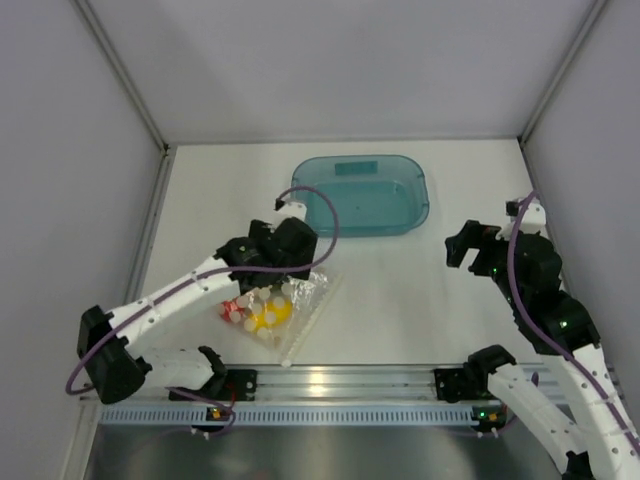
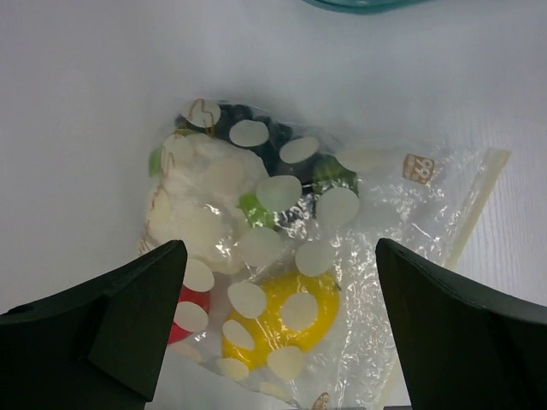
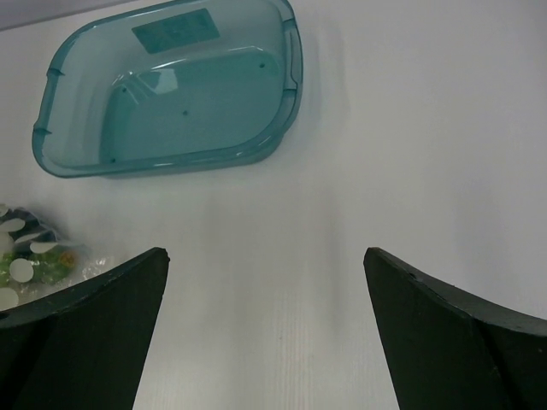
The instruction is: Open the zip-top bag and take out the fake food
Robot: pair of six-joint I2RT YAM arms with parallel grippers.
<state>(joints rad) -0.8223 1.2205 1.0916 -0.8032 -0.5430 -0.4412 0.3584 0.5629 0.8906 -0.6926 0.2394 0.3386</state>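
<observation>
While the left gripper [image 1: 283, 243] hangs over the far end of the zip-top bag [image 1: 300, 305] in the top view, that bag lies flat on the white table [image 1: 400, 300] near the front rail [image 1: 330, 380], fake food [image 1: 262, 312] inside; the teal tray [image 1: 420, 205] sits beyond, apart, and the right gripper [image 1: 466, 246] hovers over the table's right side, well clear of both. From the left wrist, the jaws stand wide apart above the bag, touching nothing; cauliflower [image 2: 192, 201], grapes [image 2: 275, 152], yellow fruit [image 2: 269, 331] and red apple [image 2: 184, 335] show through spotted plastic, the pale zip strip [image 2: 474, 201] along its right edge. From the right wrist, those jaws are spread too, the tray ahead-left, a bag corner at the left edge.
</observation>
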